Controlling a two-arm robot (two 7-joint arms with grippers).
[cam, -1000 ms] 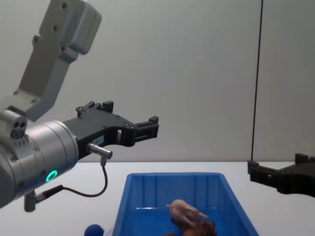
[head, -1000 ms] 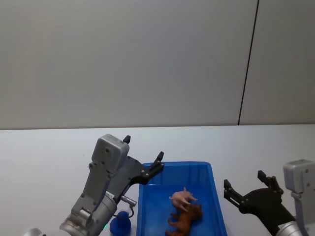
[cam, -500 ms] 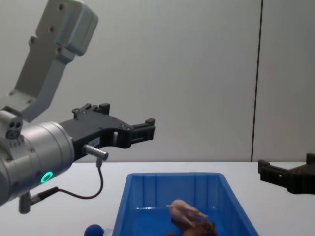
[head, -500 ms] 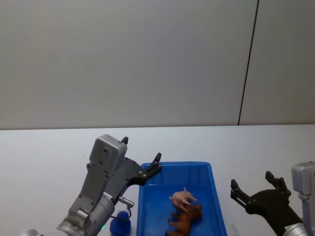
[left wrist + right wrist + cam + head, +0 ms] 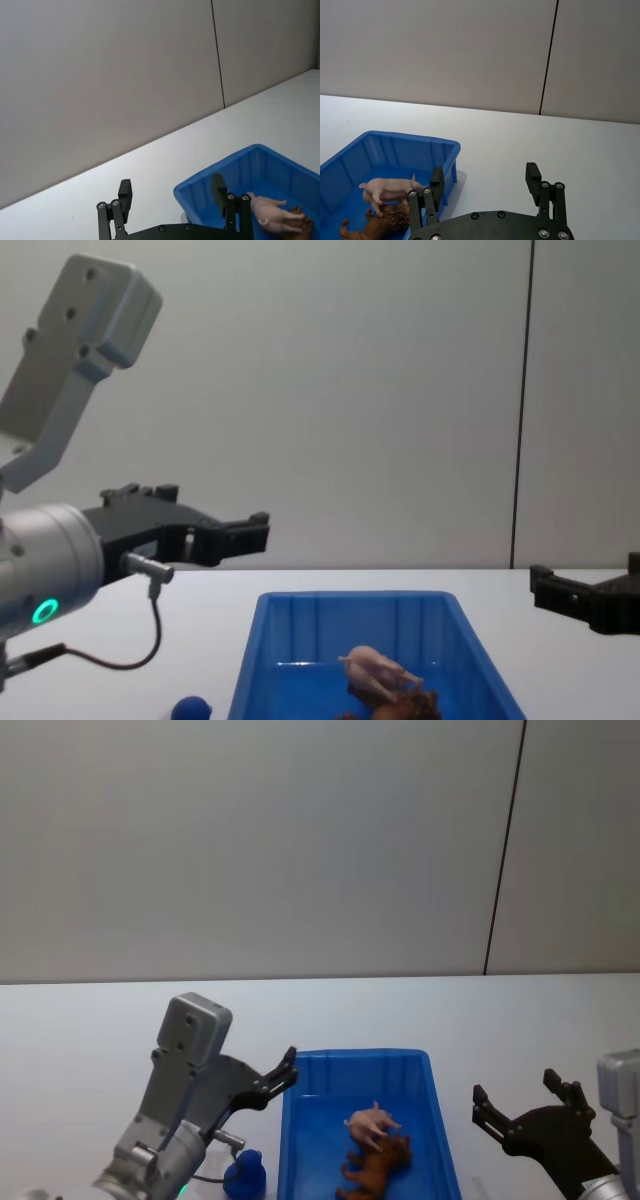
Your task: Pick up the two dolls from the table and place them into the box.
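Both dolls lying in the box, both pincers hanging empty.
Left pincer [image 5: 171,192] is hovering wide open, gripping nothing; the blue box [image 5: 360,1055] is sitting just to its right and lower. Pink doll [image 5: 372,1121] and brown doll [image 5: 378,1167] are lying touching inside. Right pincer [image 5: 485,174] is hanging wide open, empty, above the bench [image 5: 100,1020], box to its left.

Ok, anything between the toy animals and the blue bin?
Nothing visible: the smooth pale pink pig doll and shaggy brown doll already lie inside the bright blue plastic bin; left gripper and right gripper flank it, open.
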